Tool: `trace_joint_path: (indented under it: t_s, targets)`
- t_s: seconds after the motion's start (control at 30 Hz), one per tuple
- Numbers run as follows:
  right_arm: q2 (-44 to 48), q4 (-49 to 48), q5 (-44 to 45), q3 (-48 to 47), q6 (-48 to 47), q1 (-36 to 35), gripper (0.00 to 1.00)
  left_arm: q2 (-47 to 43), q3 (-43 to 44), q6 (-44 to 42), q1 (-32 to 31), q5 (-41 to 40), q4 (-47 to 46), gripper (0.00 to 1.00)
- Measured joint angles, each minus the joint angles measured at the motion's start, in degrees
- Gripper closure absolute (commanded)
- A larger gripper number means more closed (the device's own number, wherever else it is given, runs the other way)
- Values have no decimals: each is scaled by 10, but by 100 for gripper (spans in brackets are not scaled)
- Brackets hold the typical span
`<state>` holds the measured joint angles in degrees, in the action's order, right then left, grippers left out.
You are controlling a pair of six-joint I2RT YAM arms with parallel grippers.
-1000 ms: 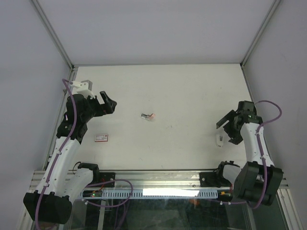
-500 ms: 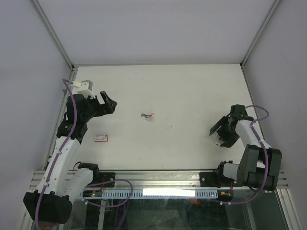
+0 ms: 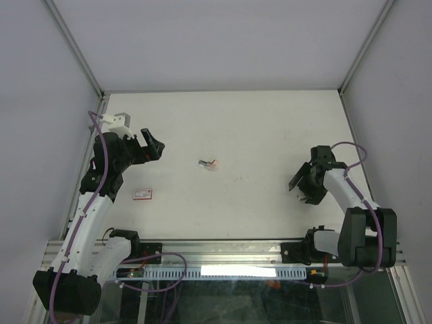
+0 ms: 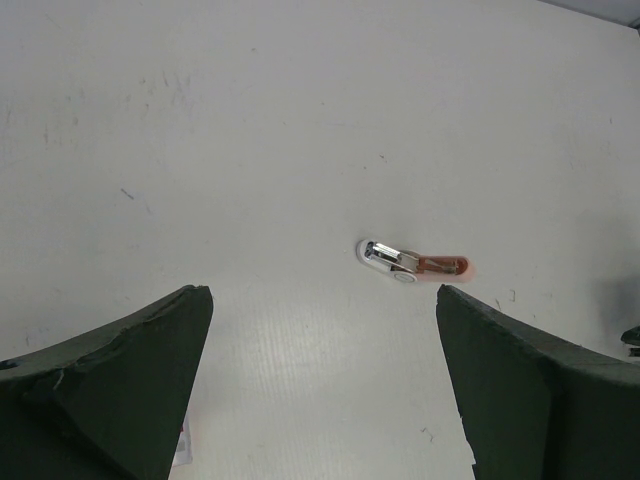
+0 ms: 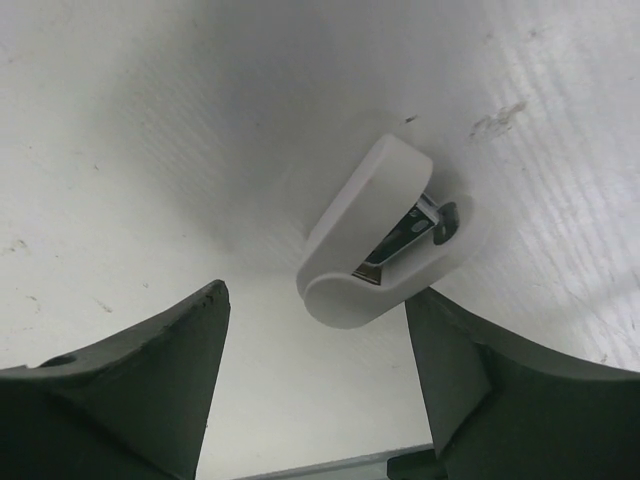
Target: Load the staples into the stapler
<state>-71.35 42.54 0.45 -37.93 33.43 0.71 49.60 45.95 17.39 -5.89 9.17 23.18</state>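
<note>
The stapler (image 3: 209, 163) is tiny, pale pink and white with bare metal, and lies flat mid-table. In the left wrist view it lies (image 4: 412, 262) ahead of my open, empty left gripper (image 4: 322, 300), well apart from it. That gripper (image 3: 150, 145) hovers at the table's left. My right gripper (image 3: 302, 190) is open and low at the right. Its fingers straddle a small white plastic piece with a metal part inside (image 5: 372, 240), which lies just ahead of the fingertips (image 5: 200, 310). No staple strip shows in any view.
A flat red-and-white box (image 3: 143, 194) lies near the left arm; a sliver of it shows in the left wrist view (image 4: 185, 450). The white table (image 3: 256, 121) is bounded by grey walls and a metal rail (image 3: 223, 251) at the near edge.
My right gripper has moved left and lowered over the small white piece, which now sits between its fingers. The left arm and the stapler have not moved.
</note>
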Motion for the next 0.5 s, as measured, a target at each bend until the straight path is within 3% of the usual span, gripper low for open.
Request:
trace_joint_path:
  t_s: [0.27,0.5]
  targets:
    - [13,-4,48,0,17,0,29,0,0,0,0,2,0,1]
    - [-6,-19,63,0,20,0,44,-4,0,0,0,3,0,1]
